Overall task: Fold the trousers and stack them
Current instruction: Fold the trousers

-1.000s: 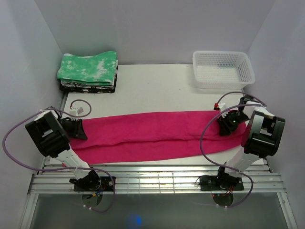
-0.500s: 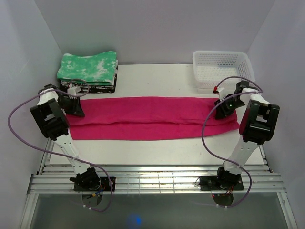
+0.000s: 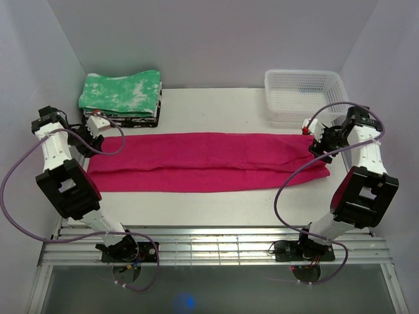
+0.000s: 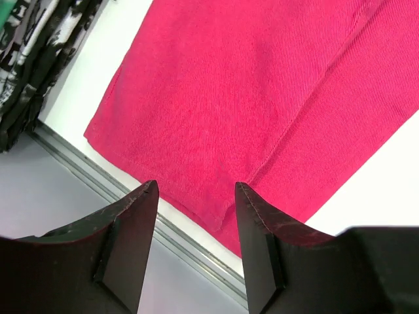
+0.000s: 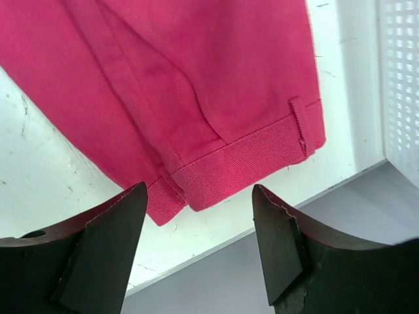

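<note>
Trousers (image 3: pixel 206 162) farther back, waistband (image 5: pixel 262 154) apparently rightward

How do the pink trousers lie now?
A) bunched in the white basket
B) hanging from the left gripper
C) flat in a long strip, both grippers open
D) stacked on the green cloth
C: the trousers lie flat on the table; left gripper and right gripper stand open, empty.

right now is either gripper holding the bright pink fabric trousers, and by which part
Nothing is held. The left gripper and the right gripper both stand open, clear of the bright pink fabric trousers lying flat on the white table.
</note>
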Motion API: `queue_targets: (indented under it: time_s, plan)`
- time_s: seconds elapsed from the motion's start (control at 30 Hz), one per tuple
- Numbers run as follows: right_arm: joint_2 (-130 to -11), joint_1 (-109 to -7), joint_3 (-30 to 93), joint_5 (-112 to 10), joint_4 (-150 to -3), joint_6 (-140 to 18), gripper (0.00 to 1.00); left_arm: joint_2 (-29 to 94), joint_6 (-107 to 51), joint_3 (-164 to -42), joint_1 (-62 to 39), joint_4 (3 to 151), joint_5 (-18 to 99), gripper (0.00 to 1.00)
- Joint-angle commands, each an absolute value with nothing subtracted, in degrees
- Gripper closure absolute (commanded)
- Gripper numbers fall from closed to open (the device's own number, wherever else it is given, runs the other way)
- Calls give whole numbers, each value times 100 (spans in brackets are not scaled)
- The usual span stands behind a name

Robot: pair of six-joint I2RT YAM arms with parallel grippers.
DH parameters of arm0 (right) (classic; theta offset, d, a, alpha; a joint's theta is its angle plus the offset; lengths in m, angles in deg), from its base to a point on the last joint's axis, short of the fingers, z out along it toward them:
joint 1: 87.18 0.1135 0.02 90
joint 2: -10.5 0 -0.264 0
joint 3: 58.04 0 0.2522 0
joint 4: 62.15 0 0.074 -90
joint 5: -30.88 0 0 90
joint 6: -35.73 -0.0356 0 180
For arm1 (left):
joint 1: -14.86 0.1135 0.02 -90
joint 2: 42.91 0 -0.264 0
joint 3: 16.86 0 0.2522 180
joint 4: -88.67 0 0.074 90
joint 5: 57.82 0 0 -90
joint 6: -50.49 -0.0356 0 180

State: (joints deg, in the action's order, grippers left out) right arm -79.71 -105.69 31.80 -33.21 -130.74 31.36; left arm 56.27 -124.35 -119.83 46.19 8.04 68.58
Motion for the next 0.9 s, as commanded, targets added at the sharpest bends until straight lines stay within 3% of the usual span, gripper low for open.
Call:
queue_targets:
  time_s: [0.0, 0.3, 0.4, 0.57, 0.7, 0.73, 0.77, 0.83, 0.87]
  plan:
    - [-8064, -10573, 2947, -3644, -13198, 4458, 29, 5816, -13162, -12017, 4624, 557, 6961, 39]
    - [-7994, -10476, 2121, -3793, -12205, 5875, 30, 5957, -13004, -11921, 4624, 495, 7076, 36]
    - [-8064, -10389, 1919, -4057, -12074, 6191, 27, 6080, -12855, -11930, 4641, 539, 7085, 18]
    - [-8152, -10283, 1541, -4295, -11363, 6316, 30, 6239, -12880, -12009, 4677, 495, 7094, 14]
    - [-8196, -10195, 1434, -4339, -11010, 6210, 56, 6151, -13582, -11755, 4712, 215, 6883, 23]
    - [-8187, -10186, 1469, -4339, -11045, 6192, 71, 6107, -14019, -11615, 4738, 196, 6796, 24]
    - [-8144, -10186, 1496, -4339, -11071, 6184, 78, 6037, -14206, -11553, 4756, 205, 6795, 24]
    - [-8091, -10177, 1540, -4278, -11141, 6140, 92, 6036, -14522, -11438, 4782, 310, 6681, 26]
    - [-8056, -10177, 1601, -4260, -11220, 6096, 92, 6080, -14646, -11412, 4791, 319, 6602, 27]
